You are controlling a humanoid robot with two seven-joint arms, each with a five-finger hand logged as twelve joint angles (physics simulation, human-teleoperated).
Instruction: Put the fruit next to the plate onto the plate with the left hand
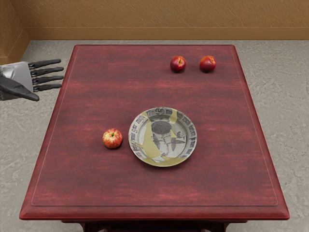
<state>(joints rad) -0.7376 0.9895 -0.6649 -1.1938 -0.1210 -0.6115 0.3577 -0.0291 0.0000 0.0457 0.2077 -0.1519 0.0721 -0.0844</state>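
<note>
Head view looks down on the apple, a red and yellow fruit sitting upright on the table with its stem hollow facing up. It is nearly round, so no long axis can be told. It rests left of the table's middle, somewhat toward the near edge, just beside the left rim of the plate with a narrow gap between them.

The plate lies flat near the table's middle, patterned in grey and yellow with lettering around its rim. It is on the side of the apple away from the left edge.

Two more red fruits stand side by side but apart along the far edge, toward the far right corner: one fruit and another to its right, both well apart from the plate.

The left hand hangs just off the left edge near the far left corner. Its fingers are straight and slightly spread, pointing toward the table and holding nothing. Red table top lies between hand and apple.
</note>
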